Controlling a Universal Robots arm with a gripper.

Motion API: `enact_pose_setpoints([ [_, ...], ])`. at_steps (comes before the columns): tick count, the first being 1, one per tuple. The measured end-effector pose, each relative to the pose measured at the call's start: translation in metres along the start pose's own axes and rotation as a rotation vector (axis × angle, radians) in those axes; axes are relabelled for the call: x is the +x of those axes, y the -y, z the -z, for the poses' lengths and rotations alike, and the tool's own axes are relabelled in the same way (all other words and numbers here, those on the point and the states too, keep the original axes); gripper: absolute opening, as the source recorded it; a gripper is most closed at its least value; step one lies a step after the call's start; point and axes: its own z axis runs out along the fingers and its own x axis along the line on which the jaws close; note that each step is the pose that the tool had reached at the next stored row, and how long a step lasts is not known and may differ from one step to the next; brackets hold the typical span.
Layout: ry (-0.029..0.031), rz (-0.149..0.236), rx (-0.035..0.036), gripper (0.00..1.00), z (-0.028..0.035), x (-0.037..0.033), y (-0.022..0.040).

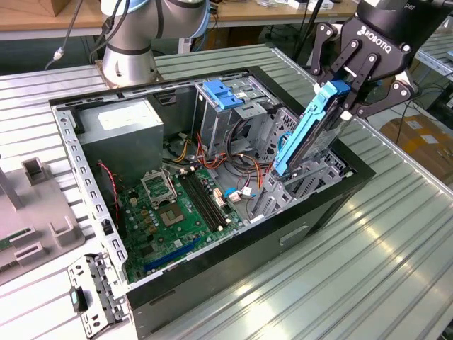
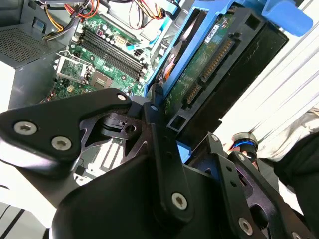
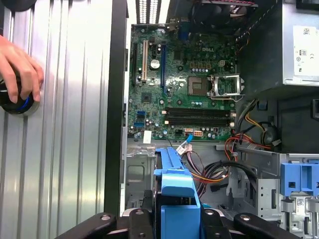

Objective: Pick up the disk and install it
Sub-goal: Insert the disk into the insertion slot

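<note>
Clamping the disk (image 1: 320,131) by its upper end, the claw (image 1: 341,91) held it tilted over the open computer case (image 1: 283,241) on the ribbed table (image 1: 396,248) in the exterior view, fingers closed tight on the drive. The disk's lower end hung at the metal drive cage (image 1: 297,191) in the case's corner toward the exterior view's right; whether they touched could not be made out. Loose cables (image 1: 241,166) lay between the cage and the motherboard (image 1: 177,212), with the grey power-supply box (image 1: 124,131) and a blue latch bracket (image 1: 223,93) farther back.

In the second wrist view, the disk (image 2: 209,64) showed its green circuit board and connector beside the claw's black fingers (image 2: 162,134).

In the first wrist view, the disk's blue rail (image 3: 177,199) stood over the cage with orange and red cables beside it. A person's hand (image 3: 20,69) rested on a black knob (image 3: 17,102) on the table outside the case.
</note>
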Motion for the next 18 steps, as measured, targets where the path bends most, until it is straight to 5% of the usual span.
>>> enact_pose_setpoints([
  [5,-0.0011,0.017,-0.0023,0.37,-0.0016,0.0001,0.0017],
  [9,-0.0009,0.023,-0.0066,0.37,-0.0046,0.0005,0.0091],
  [18,0.0115,0.016,-0.0089,0.37,-0.0157,0.0014,0.0142],
])
